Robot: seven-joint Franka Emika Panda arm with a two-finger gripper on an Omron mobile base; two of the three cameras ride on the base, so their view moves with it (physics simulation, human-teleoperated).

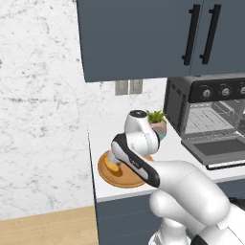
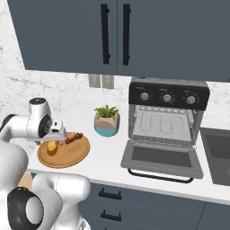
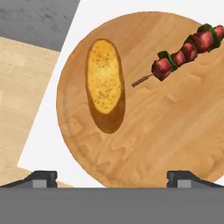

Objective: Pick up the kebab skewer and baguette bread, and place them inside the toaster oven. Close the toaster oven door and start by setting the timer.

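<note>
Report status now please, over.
Pincer open, above wooden board. Baguette bread and kebab skewer on board, untouched. Toaster oven door open. Nothing blocking.

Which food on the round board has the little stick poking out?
The kebab skewer: red meat chunks and green bits threaded on a thin stick. The baguette bread beside it on the wooden board is a plain golden loaf with no stick.

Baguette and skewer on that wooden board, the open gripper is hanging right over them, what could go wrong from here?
1. The baguette bread and kebab skewer lie close together on the wooden board; the open gripper could nudge one while descending on the other.
2. The board sits near the counter's corner, so a pushed item might slide off.
3. The toaster oven door lies folded down; a low carry could clip it.
</note>
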